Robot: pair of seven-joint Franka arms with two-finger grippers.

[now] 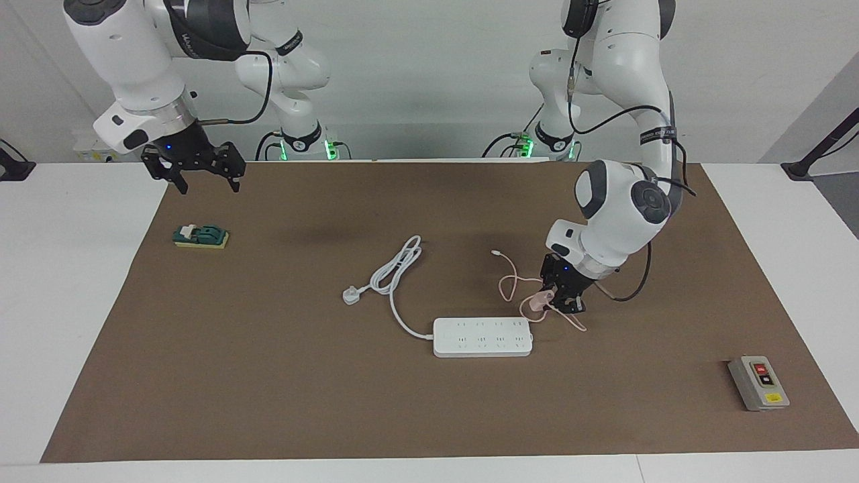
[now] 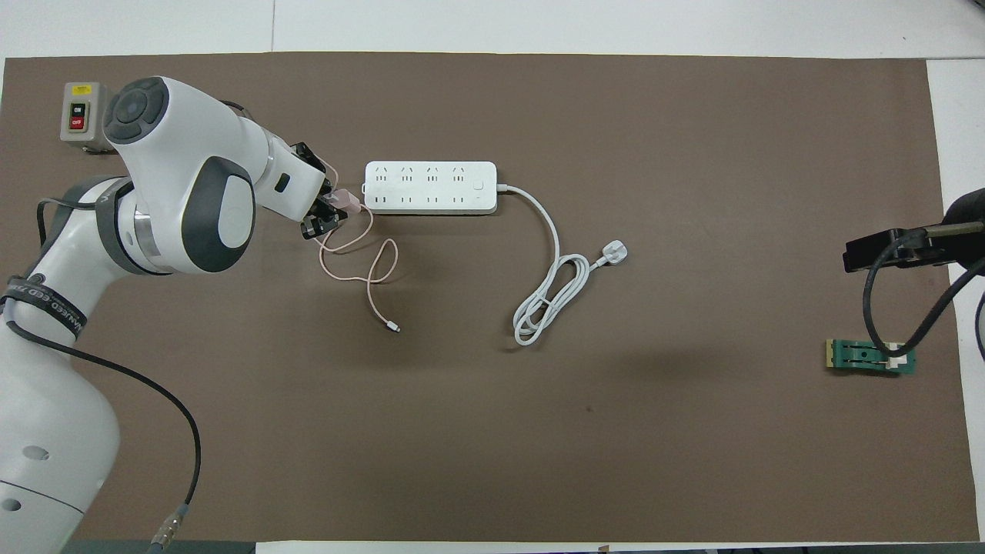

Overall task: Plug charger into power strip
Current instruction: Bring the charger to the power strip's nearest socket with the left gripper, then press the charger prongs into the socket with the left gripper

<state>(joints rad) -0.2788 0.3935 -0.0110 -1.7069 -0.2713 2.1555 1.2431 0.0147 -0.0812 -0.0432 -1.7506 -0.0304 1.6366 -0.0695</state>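
Beside the power strip (image 1: pixel 482 337), at its end toward the left arm: left gripper (image 1: pixel 561 303) clenched on the charger (image 1: pixel 538 301), held low, just off the strip. Pink cable (image 2: pixel 368 271) loops on the mat nearer the robots. Grey switch box (image 2: pixel 80 113) reads "ON" and "OFF". Right gripper (image 1: pixel 201 176) waits, fingers spread, over the mat's edge near a green part (image 1: pixel 200 236).

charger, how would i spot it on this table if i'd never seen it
Find the white power strip mid-mat. At its end toward the left arm, the left claw holds the charger: a small pale-pink cube trailing a thin pink cable, unlike the strip's thick white cord.
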